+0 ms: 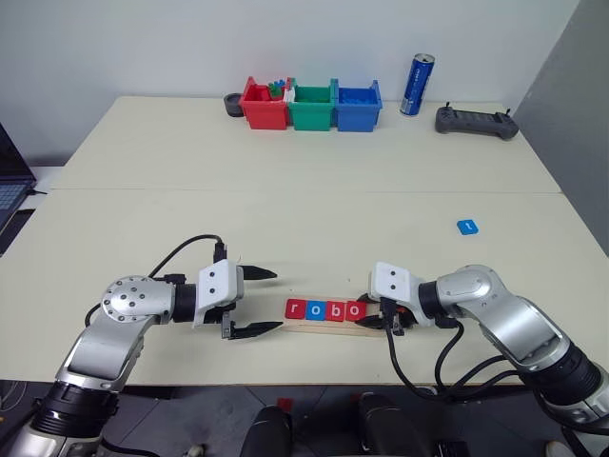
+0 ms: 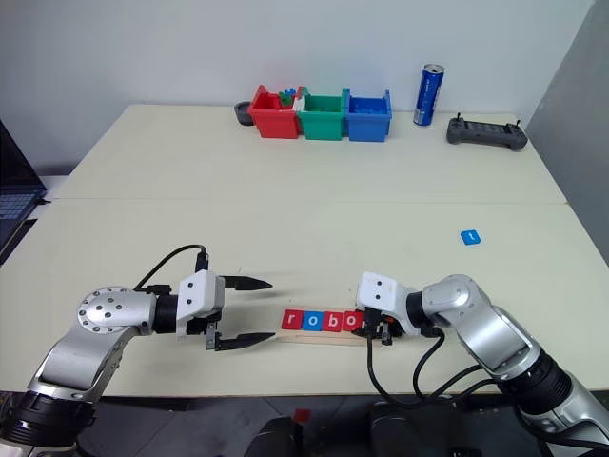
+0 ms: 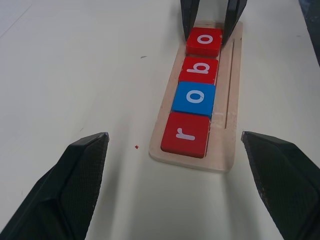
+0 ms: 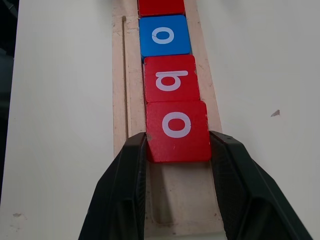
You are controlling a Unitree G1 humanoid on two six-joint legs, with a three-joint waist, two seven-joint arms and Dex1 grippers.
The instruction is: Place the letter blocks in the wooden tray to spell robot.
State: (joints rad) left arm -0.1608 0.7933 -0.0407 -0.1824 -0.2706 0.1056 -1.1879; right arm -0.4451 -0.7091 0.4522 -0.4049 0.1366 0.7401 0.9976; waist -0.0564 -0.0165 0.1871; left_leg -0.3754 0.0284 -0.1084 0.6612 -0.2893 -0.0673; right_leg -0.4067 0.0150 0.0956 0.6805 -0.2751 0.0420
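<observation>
The wooden tray lies near the table's front edge. Several letter blocks sit in it in a row: red r, blue o, red b and red o. My right gripper is at the tray's right end, its fingers pressed against both sides of the last red o, which rests flat in the tray. My left gripper is open just left of the tray, pointing at the r with nothing between its fingers. A single blue block lies on the table far to the right; its letter is a white t.
Red, green and blue plastic bins stand in a row at the back, with a small dark bowl beside them. A blue can and a black controller are at the back right. A laptop is at the left edge.
</observation>
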